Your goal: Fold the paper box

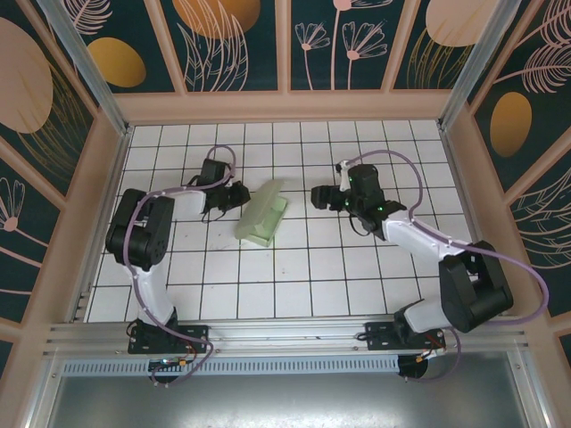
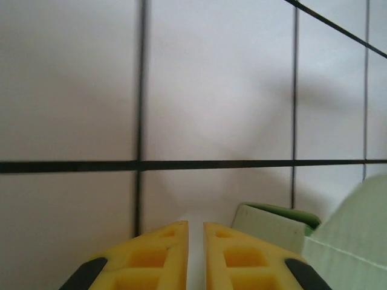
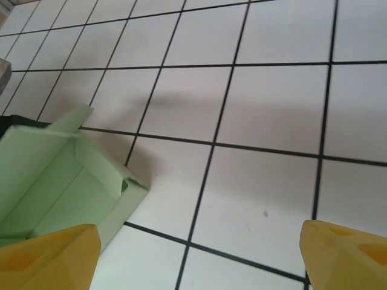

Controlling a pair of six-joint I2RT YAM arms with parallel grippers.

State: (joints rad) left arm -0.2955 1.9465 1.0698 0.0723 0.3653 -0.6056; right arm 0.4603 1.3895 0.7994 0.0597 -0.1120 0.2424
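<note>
The pale mint-green thin-card paper box (image 1: 262, 214) sits mid-worktop (image 1: 357, 285). Its walls are up, and a broad flap at its 10 o'clock side probably remains to close. The left claw (image 1: 239, 196), at 9 o'clock, is nearly closed and empty. The right claw (image 1: 319, 196), at 3 o'clock, gapes wide.

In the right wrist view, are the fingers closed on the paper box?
No, the yellow fingers stand wide apart over the tiled table, and the paper box lies free near one of them.
</note>
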